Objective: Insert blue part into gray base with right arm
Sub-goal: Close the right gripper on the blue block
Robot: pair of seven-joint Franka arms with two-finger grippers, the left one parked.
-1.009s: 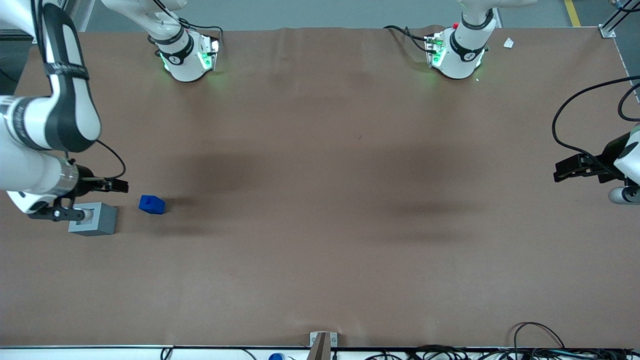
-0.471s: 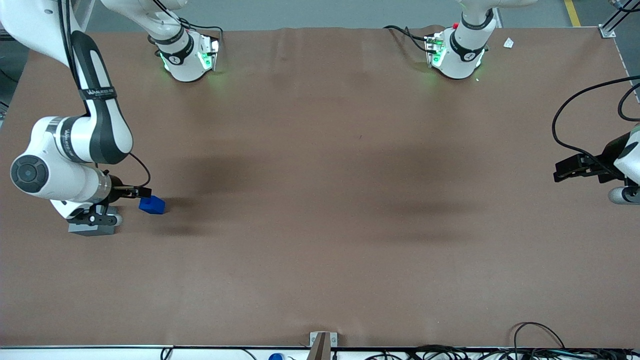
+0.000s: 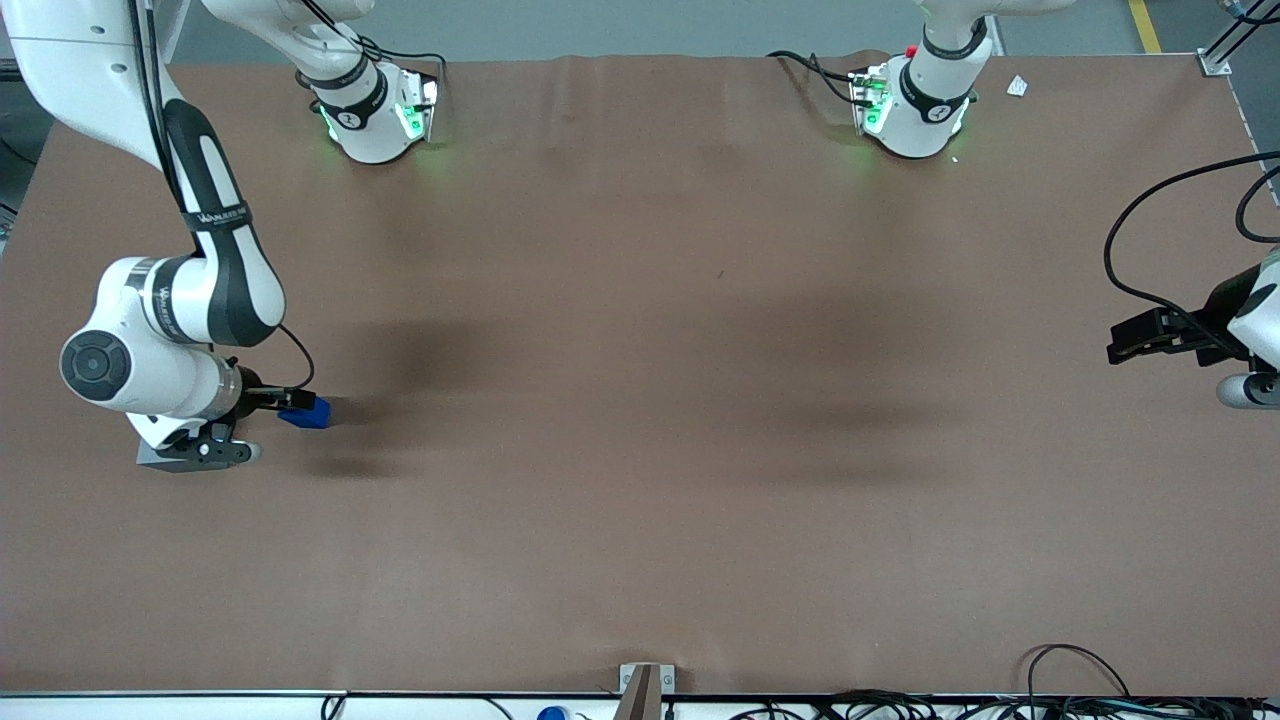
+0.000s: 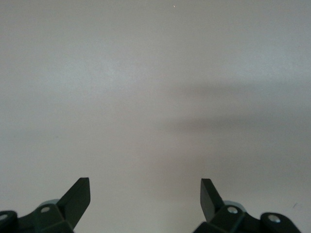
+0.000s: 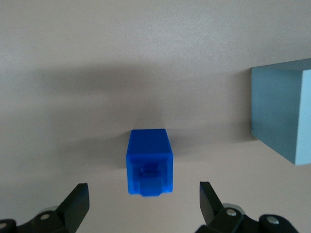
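On the brown table [image 3: 640, 400], the right arm [image 3: 215, 290] bends low — its end effector [image 5: 143, 204] spread wide over the blue part [image 5: 149, 161].

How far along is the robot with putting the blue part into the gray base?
Early stage. Done: the open gripper hangs over the blue part, a finger on each side. In hand: nothing is gripped; the part lies on the table. Left: close, lift, carry to the gray base beside it, insert.

White-and-black right arm [image 3: 170, 330], black gripper [image 3: 290, 400]
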